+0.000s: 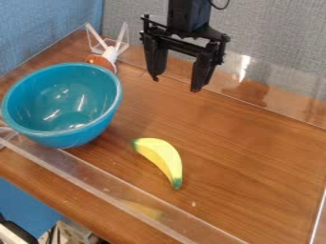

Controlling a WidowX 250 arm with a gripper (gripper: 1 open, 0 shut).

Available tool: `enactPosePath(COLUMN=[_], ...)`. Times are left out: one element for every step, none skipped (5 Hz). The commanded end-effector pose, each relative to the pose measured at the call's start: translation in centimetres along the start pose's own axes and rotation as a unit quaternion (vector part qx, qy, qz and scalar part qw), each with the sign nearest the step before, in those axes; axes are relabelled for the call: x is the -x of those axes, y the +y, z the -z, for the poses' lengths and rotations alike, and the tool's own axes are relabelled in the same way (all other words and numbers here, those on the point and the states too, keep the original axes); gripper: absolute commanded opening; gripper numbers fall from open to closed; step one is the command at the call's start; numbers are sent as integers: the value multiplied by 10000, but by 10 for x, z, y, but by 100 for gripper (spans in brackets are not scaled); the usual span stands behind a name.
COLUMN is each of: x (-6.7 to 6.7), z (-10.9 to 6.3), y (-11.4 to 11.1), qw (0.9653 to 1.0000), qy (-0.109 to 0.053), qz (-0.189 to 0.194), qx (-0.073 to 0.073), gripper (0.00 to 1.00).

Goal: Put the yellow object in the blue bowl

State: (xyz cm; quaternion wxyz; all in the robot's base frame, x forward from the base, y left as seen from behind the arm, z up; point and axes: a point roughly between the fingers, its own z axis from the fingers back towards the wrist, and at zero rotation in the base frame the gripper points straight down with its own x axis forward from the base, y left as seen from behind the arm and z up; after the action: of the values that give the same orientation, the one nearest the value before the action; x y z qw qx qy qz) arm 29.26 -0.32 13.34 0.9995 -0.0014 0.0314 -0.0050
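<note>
Glossy teal-blue is what I'm seeing first: the big round bowl [61, 103] is sitting upright at the left edge of the wooden desk [242, 172], its open mouth facing up toward my camera and its inside showing nothing but smooth blue wall. Just beside it, past its far rim and close to the desk's far left corner, an orange-and-white item [105, 48] is standing with pale prongs pointing upward. Moving right, I'm looking at the yellow object [162, 160], a small curved banana shape, lying directly on the wood toward the near edge, apart from the bowl; its dark greenish tip is pointing toward me. Farther right and beyond it, my black gripper [180, 74] is hanging over the far part of the desk, its two fingers spread wide and pointing down, with nothing between them.
</note>
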Motion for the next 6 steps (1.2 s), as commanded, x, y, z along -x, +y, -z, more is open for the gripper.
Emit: enactPosePath(x=[15, 35, 50, 52, 51, 47], z=[8, 24, 37, 52, 67, 80], y=[-5, -13, -22, -22, -20, -16], qw=[9965, 9835, 9633, 9450, 9269, 9089], qy=[14, -55, -165, -210, -240, -274], qz=[-832, -1804, -2665, -3228, -3696, -4107], qx=[19, 96, 287, 491, 608, 663], gripper=[100, 100, 100, 100, 100, 100])
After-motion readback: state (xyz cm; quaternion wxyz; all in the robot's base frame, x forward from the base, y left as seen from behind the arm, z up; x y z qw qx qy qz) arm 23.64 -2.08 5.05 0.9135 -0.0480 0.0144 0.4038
